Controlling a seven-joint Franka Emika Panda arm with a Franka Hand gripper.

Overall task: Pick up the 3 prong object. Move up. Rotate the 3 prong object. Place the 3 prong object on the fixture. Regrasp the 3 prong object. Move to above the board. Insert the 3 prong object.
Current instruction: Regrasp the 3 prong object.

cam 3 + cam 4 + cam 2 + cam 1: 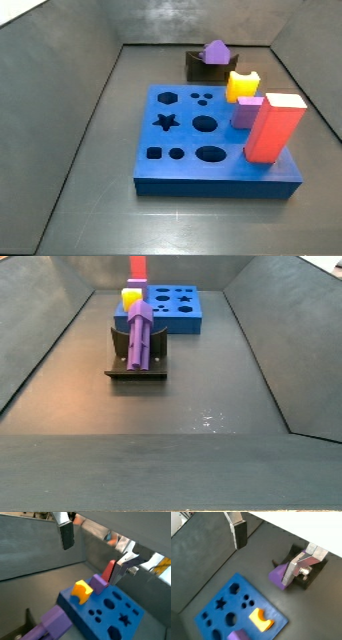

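Observation:
The 3 prong object (140, 336), a purple block with three round prongs, lies across the dark fixture (138, 371). Both show in the side views, the object (215, 51) resting in the notch of the fixture (201, 68) behind the blue board (201, 150). In both wrist views my gripper (266, 552) (90, 554) is open with nothing between its fingers. It hangs well above the floor, apart from the object (278, 576) (50, 623). One finger (294, 569) overlaps the object's end in the picture. The gripper is out of both side views.
A yellow block (242, 85), a short lilac block (247, 110) and a tall red block (275, 125) stand in the board's right side. Grey walls enclose the dark floor (201, 406). The board (181, 306) sits in front of the fixture.

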